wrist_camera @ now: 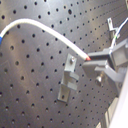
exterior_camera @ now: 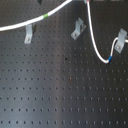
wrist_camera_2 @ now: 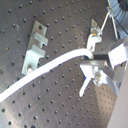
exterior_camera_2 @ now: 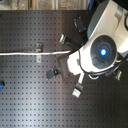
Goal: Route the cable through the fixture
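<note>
The cable [exterior_camera: 92, 40] was a long, thin white cord held by the gripper above the black board with holes [exterior_camera: 60, 90]. In the first exterior view it came in from the left edge, rose past a small green band [exterior_camera: 46, 17], and left the top. Then it dropped back down, curved, and reached a small blue band [exterior_camera: 108, 60] just below the right metal clip [exterior_camera: 120, 41]. The fixture was three grey metal clips standing on the board.
</note>
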